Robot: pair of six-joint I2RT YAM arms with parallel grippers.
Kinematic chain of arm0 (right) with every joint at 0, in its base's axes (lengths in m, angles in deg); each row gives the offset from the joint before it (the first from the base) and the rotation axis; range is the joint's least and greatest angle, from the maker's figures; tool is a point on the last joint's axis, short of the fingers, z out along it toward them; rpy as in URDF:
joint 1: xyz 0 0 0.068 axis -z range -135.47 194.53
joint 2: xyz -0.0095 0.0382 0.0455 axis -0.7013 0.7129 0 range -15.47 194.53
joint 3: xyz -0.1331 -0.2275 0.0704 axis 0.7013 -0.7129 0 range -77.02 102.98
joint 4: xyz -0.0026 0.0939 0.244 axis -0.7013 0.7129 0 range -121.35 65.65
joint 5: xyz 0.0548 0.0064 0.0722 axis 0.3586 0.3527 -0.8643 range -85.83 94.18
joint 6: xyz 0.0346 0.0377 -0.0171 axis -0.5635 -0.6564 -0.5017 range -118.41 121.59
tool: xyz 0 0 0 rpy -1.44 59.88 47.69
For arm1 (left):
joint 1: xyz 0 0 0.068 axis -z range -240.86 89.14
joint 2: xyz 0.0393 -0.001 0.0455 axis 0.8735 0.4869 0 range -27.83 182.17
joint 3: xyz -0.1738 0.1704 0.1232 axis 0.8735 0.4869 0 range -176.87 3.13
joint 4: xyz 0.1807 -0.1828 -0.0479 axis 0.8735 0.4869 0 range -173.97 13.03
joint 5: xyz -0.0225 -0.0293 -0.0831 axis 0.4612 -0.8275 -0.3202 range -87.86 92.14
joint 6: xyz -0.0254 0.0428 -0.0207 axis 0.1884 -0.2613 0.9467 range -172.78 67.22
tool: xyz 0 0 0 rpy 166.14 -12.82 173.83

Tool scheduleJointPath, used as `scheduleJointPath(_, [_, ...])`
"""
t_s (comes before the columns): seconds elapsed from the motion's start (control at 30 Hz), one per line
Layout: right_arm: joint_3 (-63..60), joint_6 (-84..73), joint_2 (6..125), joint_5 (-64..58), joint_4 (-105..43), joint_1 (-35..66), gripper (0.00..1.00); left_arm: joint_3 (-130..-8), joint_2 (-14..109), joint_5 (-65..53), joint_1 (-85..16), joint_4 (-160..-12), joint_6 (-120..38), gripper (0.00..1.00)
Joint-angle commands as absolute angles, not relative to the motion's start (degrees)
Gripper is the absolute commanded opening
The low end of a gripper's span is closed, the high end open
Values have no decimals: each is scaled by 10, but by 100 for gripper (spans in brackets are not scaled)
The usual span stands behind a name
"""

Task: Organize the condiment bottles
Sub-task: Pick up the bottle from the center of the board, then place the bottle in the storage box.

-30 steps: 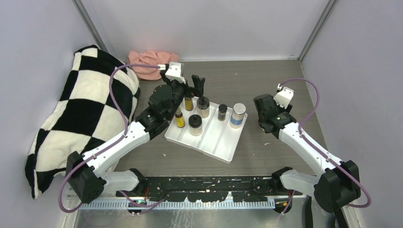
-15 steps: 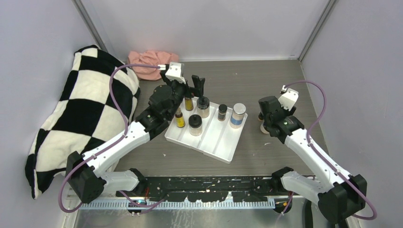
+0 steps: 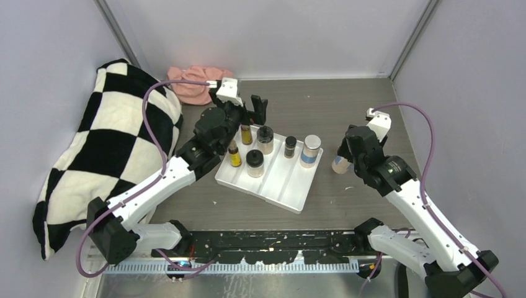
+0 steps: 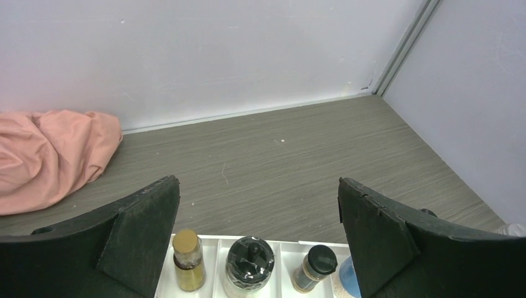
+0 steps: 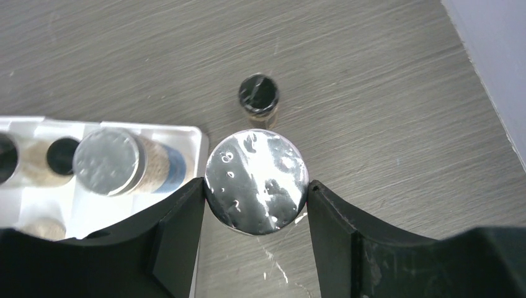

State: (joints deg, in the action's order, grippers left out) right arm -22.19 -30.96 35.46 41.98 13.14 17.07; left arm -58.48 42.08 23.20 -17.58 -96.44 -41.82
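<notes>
A white tray (image 3: 286, 186) holds two slim yellow brown-capped bottles (image 3: 246, 134) (image 3: 234, 154), two black-lidded beige jars (image 3: 265, 139) (image 3: 255, 163), a tiny dark bottle (image 3: 290, 146) and a silver-lidded shaker (image 3: 311, 150). My right gripper (image 3: 345, 155) is shut on a second silver-lidded shaker (image 5: 256, 181), holding it just right of the tray's edge (image 5: 197, 133). Another tiny dark bottle (image 5: 258, 95) stands on the table beyond it. My left gripper (image 3: 257, 108) is open and empty above the tray's back row; its view shows a yellow bottle (image 4: 188, 259), a black-lidded jar (image 4: 249, 264) and the dark bottle (image 4: 314, 267) below.
A black-and-white checkered cushion (image 3: 105, 149) lies at the left. A pink cloth (image 3: 195, 82) sits at the back left, also in the left wrist view (image 4: 53, 152). Walls close in at the back and both sides. The tray's near half has bare slots.
My right arm has risen and moved slightly left with the shaker in its jaws, uncovering it beside the tray. My left gripper has stayed above the tray's back row.
</notes>
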Motion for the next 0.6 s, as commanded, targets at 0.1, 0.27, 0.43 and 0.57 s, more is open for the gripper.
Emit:
scheduleJointPath(0.1, [-153,-272,324,384,165,99,1,-630,420,250,-174,-952,-440,100])
scheduleJointPath(0.27, [-143,-268,332,373,170,31,1,-642,416,256,-174,-940,-442,100])
scheduleJointPath(0.43, [-144,-257,348,352,159,-14,1,-659,415,260,-174,-923,-441,100])
scheduleJointPath(0.57, [-149,-248,364,350,141,-49,1,-665,412,260,-174,-917,-442,100])
